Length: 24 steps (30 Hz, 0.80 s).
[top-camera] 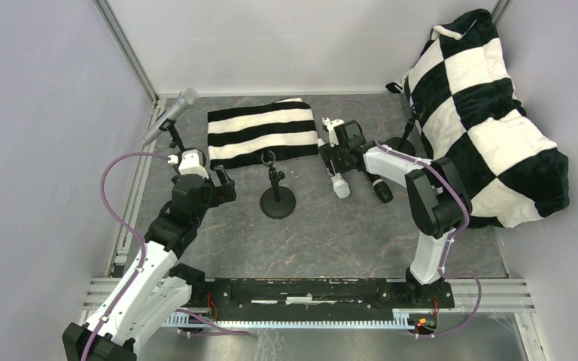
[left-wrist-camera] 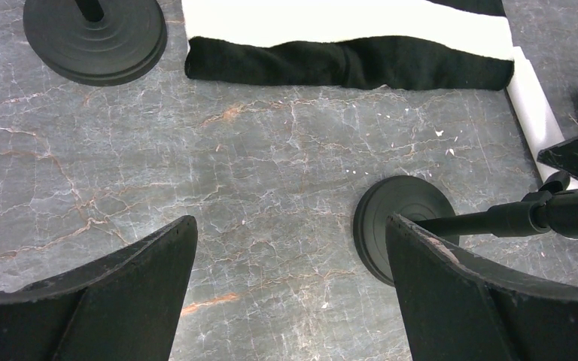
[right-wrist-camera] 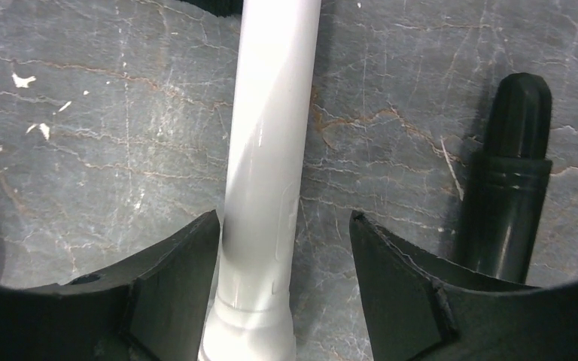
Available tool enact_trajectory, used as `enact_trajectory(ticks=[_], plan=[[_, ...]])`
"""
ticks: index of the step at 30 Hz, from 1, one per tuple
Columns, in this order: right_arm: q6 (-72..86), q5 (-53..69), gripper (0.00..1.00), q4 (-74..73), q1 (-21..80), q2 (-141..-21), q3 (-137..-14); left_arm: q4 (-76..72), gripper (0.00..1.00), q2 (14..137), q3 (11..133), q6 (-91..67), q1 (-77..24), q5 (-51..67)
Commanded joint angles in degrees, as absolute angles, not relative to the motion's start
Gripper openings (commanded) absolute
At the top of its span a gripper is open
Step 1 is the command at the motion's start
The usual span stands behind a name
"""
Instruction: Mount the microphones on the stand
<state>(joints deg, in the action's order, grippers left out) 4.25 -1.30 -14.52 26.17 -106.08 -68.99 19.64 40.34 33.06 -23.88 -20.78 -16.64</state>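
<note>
Above the table, in the overhead view, the right gripper is largely masked by its own wrist, so its jaws cannot be read there. It hangs over the shaft of the white microphone, which lies flat, and the black microphone lies just beside that one, partly under the right arm. The left gripper hovers with nothing in it, an empty stand just ahead of its tips. The silver-grey microphone sits tilted in the clip of a second stand beside its wrist. A third stand shows most of its base and its pole beyond the right arm. That makes three microphones, three stands and two fabrics: a striped cloth beyond both grippers and a checked blanket past the right arm. In the left wrist view the fingers stand spread wide with bare table between them. The empty stand's base is near one fingertip, part hidden by it, and its pole is cut off at the frame edge. Another base is clipped by the top corner, and a white bar under a dark shape is too cut off to name. In the right wrist view the jaws are partly open and straddle the white shaft, which rests against one finger and is clear of the other, so nothing is clamped. The shaft's two ends run out of frame. The black microphone's tail lies outside the free finger, its lower part hidden.
</note>
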Motion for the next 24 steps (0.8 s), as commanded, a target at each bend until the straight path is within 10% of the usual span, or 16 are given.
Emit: enact_trajectory(ticks=[1, 11, 20, 24], plan=[[4.0, -0.2, 0.69, -14.2, 26.1, -109.2, -72.8, 19.0, 1.00, 39.8, 35.5, -23.9, -21.0, -17.7], [2.1, -0.6, 0.55, -14.7, 26.0, -112.7, -71.6, 18.6, 1.00, 39.4, 35.5, -23.3, -21.0, -16.7], [0.6, 5.2, 0.04, -9.2, 25.0, -103.1, -66.7, 18.7, 1.00, 39.0, 36.7, -23.6, -21.0, -12.6], [-2.1, 8.5, 0.00, -6.2, 25.0, -95.4, -64.3, 21.9, 1.00, 38.7, 39.7, -23.2, -20.9, -10.9]])
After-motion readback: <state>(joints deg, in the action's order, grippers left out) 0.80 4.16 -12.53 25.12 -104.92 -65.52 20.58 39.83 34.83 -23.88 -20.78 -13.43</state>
